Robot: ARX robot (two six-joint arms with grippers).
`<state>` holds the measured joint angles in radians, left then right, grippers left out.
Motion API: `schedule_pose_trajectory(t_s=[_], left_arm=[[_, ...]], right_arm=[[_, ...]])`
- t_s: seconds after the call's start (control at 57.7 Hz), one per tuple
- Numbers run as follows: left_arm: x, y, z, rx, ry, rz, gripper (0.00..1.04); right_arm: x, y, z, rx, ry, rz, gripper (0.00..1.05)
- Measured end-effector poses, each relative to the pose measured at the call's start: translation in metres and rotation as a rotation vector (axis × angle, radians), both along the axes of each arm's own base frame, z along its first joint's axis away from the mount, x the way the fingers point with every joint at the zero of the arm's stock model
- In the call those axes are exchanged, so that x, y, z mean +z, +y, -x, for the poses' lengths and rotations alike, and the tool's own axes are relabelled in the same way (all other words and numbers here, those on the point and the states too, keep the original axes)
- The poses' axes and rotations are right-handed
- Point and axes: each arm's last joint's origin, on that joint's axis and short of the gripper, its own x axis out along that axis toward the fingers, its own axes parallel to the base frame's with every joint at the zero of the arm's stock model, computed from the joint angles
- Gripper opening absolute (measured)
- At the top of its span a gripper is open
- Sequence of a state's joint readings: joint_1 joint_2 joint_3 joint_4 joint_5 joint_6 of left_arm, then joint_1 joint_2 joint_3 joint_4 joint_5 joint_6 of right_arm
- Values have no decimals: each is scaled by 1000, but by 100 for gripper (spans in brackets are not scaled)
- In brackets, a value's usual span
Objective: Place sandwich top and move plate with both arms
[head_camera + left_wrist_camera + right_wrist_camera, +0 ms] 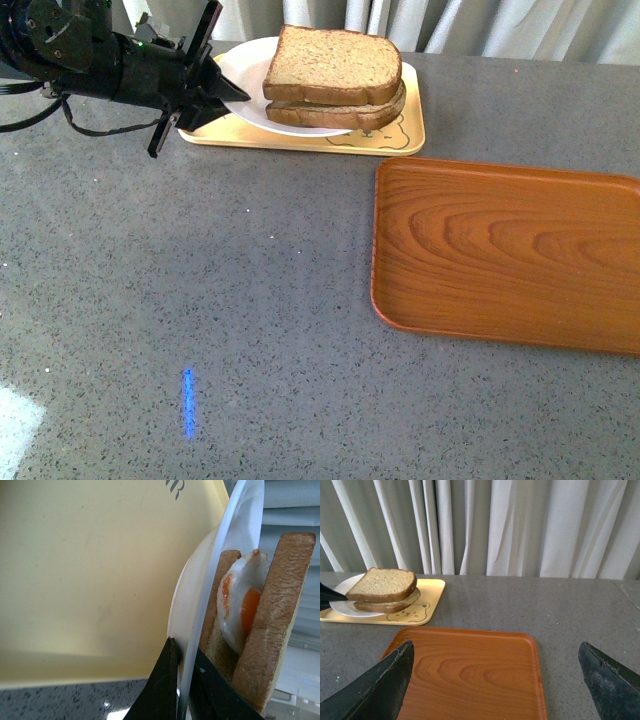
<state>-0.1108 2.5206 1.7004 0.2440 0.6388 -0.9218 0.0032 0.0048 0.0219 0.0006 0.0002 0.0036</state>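
Note:
The sandwich top (333,62) lies on the slice with the fried egg, on the white plate (243,66), which is held just above the yellow bear-print tray (400,135) at the back. My left gripper (228,95) is shut on the plate's left rim. In the left wrist view the black fingers (162,690) pinch the plate's rim (200,615), with the sandwich top (277,620) and the egg (240,605) just beyond. My right gripper (495,677) is open and empty, above the wooden tray (470,670). The sandwich top (382,583) and plate (342,586) show far off in the right wrist view.
The brown wood-grain tray (510,250) lies at the right of the grey speckled table (200,300). A short blue light streak (188,402) marks the table near the front. White curtains (520,525) hang behind the table.

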Motion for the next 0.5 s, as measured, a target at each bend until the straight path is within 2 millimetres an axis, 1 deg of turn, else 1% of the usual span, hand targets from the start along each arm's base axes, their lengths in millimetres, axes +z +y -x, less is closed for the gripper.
schedule_pose_trajectory(t_s=[0.225, 0.399, 0.503], left_arm=[[-5, 0, -17, -9, 0, -13, 2], [-12, 3, -21, -19, 14, -24, 2], [-12, 5, -22, -20, 16, -25, 2]], right_arm=[[0, 0, 0, 0, 0, 0, 96], [0, 0, 0, 0, 0, 0, 96], [0, 0, 0, 0, 0, 0, 96]])
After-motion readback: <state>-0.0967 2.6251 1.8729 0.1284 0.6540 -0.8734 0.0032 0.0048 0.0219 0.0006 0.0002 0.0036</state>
